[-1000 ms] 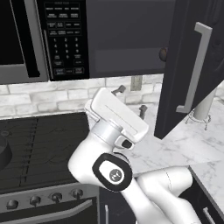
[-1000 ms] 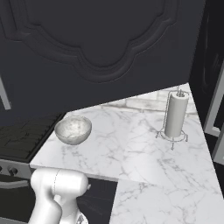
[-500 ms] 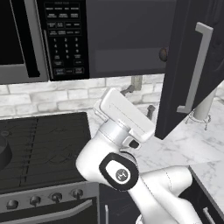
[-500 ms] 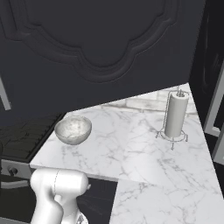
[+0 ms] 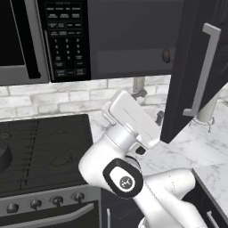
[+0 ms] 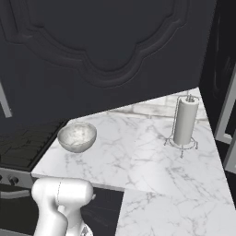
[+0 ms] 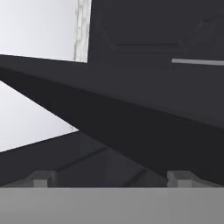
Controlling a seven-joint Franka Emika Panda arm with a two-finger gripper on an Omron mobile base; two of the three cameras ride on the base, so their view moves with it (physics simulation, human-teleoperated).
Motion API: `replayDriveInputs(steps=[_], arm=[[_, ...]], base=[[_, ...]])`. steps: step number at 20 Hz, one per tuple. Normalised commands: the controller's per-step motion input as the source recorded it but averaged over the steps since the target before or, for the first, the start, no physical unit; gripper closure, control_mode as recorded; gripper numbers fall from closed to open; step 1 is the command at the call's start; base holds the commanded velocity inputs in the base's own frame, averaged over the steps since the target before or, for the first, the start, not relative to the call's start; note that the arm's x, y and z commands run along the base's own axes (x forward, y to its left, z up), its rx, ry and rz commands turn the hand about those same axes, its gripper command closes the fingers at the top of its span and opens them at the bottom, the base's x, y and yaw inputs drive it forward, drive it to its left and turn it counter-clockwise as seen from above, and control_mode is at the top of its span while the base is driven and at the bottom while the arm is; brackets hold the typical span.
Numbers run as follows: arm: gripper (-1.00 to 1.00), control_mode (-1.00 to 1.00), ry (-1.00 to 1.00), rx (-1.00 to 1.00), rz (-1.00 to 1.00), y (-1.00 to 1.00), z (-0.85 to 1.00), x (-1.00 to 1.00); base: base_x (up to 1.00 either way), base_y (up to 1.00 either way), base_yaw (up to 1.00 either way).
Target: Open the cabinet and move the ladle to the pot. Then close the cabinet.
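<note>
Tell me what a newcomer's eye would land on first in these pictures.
The open cabinet door, dark with a long silver handle, swings out over the marble counter at upper right of the left base view, and its ornate panel looms across the right base view. Below it sit a pale bowl by the stove and a paper towel roll farther right. The white arm rises mid-frame under the microwave.

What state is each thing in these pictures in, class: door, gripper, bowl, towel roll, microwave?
Cabinet door: swung open.
Gripper: open, nothing between its tips.
Bowl: upright on the counter, looks empty.
Towel roll: upright on its stand.
Microwave: door shut.
</note>
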Motion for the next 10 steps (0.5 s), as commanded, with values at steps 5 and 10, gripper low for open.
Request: replayDriveInputs(steps=[5, 10], arm=[[-1.0, -1.0, -0.11, 0.05, -0.07, -0.07, 0.01, -0.54], [-1.0, -1.0, -0.13, 0.0, -0.07, -0.33, 0.06, -0.4]], base=[[0.0, 0.0, 0.0], [0.0, 0.0, 0.0]])
